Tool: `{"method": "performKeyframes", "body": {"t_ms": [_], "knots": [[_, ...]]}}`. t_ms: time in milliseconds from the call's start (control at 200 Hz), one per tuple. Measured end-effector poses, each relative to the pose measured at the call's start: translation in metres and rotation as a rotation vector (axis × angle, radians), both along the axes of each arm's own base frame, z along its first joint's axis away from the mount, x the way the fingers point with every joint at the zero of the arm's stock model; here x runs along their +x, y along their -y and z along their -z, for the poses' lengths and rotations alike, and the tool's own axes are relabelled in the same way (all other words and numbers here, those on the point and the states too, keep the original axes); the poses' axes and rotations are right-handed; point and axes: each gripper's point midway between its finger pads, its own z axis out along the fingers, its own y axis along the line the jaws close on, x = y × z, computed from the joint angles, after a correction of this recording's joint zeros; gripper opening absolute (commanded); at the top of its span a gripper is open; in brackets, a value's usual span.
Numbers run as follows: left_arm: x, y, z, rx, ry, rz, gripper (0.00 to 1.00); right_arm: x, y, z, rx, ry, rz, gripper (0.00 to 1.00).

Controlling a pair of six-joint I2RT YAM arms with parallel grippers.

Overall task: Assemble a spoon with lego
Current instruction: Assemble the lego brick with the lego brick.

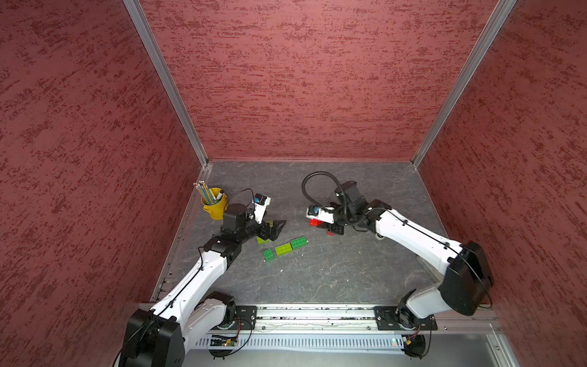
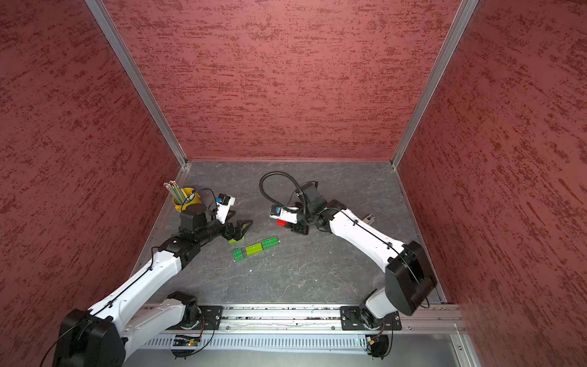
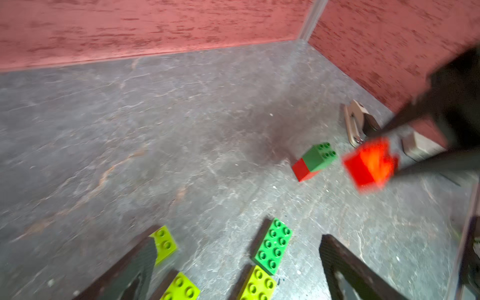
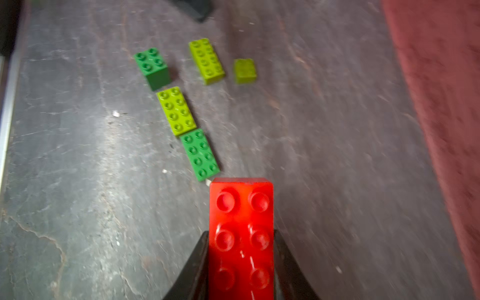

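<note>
- The right gripper [image 4: 241, 249] is clamped on a red oblong brick [image 4: 241, 220], with its jaws pressed against the two long side walls and the studs facing up. The brick seems lifted clear of the grey stone-look tabletop [image 1: 317, 279]. It is well apart from the yellow pencil cup [image 1: 215, 206], toward the right arm.
- The left gripper [image 3: 239, 236] stands wide and empty, well above two lime bricks [image 3: 163, 241] near the cup.
- No spoon exists yet. The only joined piece is a red-and-green pair [image 3: 313, 162], a dark green square brick pressed onto a red one. It stands upright, well apart from the cup and near the held brick.
- A row of three lies studs up, end to end, a little farther from the cup than the left gripper: a dark green square [image 1: 268, 254], a lime oblong [image 1: 283, 248] and a dark green oblong [image 1: 298, 242].
- The bricks are glossy moulded plastic with crisp edges and round studs.
- They are probably light, rigid and tough, so a firm pinch should do no harm.
- The smooth walls may slip. The flat long sides look like the best hold, low enough to leave the studs free.
- Mating likely needs a square, straight-down press, since a tilted brick would ride on the studs.
</note>
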Motion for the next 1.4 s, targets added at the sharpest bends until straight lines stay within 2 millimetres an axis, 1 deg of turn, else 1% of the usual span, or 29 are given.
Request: {"method": "performKeyframes", "body": {"t_ms": [65,140,245,391,536,832,1062,1398], "knots": [[-0.010,0.018,0.001,0.010,0.034,0.079,1.00,0.013,0.022,-0.006,-0.008,0.005,0.084,0.23],[-0.023,0.039,0.003,0.018,0.085,0.173,1.00,0.020,0.039,0.000,-0.031,-0.025,0.158,0.22],[-0.040,0.060,0.008,0.034,0.122,0.279,1.00,0.023,0.049,0.015,-0.061,-0.083,0.211,0.22],[-0.039,0.074,0.009,0.073,0.142,0.343,1.00,0.026,0.055,0.037,-0.099,-0.149,0.251,0.22],[-0.038,0.079,0.010,0.106,0.143,0.377,1.00,0.027,0.056,0.047,-0.117,-0.176,0.256,0.22],[-0.048,0.083,0.022,0.154,0.120,0.423,1.00,0.029,0.060,0.060,-0.122,-0.215,0.228,0.23],[-0.048,0.083,0.028,0.166,0.100,0.423,1.00,0.034,0.055,0.061,-0.110,-0.225,0.204,0.23],[-0.047,0.084,0.032,0.170,0.089,0.427,1.00,0.032,0.052,0.064,-0.108,-0.231,0.177,0.23]]}}
